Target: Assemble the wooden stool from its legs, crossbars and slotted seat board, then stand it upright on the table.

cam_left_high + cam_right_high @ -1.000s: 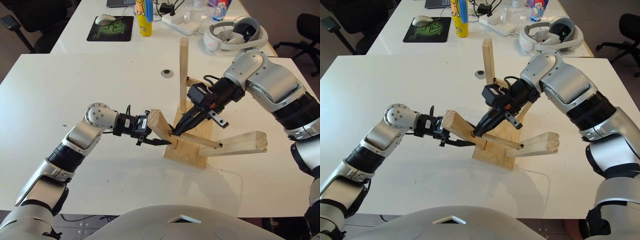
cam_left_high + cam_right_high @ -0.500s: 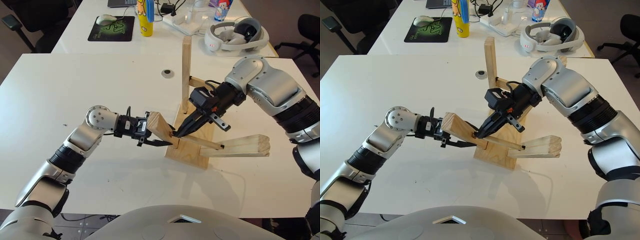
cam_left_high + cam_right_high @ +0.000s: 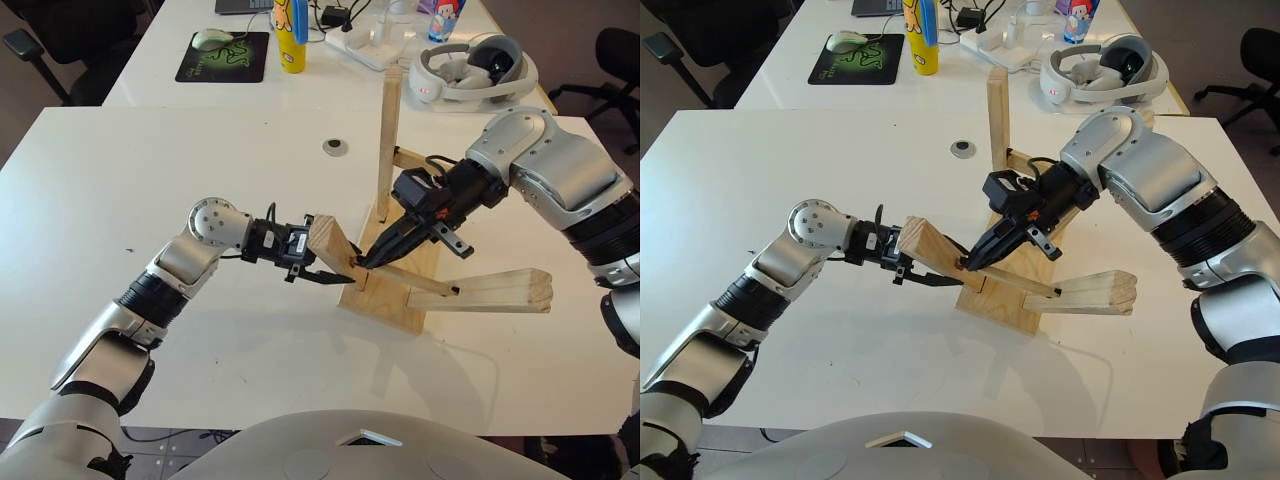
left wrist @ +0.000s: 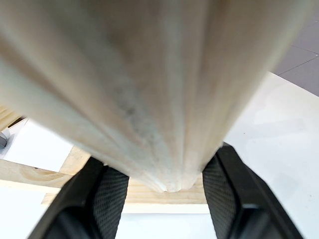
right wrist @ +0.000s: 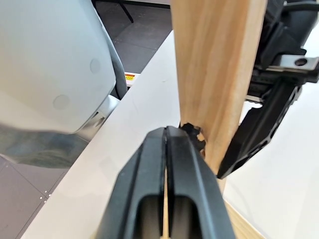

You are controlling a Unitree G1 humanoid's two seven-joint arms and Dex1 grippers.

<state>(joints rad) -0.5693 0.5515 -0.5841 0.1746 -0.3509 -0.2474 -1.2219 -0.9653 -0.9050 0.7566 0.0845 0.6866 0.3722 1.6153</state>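
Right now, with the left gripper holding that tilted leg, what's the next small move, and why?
Probably hold the tilted leg steady with the left gripper while the right one works at the crossbar joint: the leg is already seated in the seat board.

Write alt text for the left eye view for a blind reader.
The left gripper clamps a tilted wooden leg against the seat board on a white table, with the shut right gripper at its crossbar joint, partway up. An upright leg stands behind; a third leg lies toward the right.

text check | I read no legible words or numbers | mouse pad (image 3: 235,60) at 11 o'clock: green emblem only | yellow bottle (image 3: 291,35) at 12 o'clock: print too small
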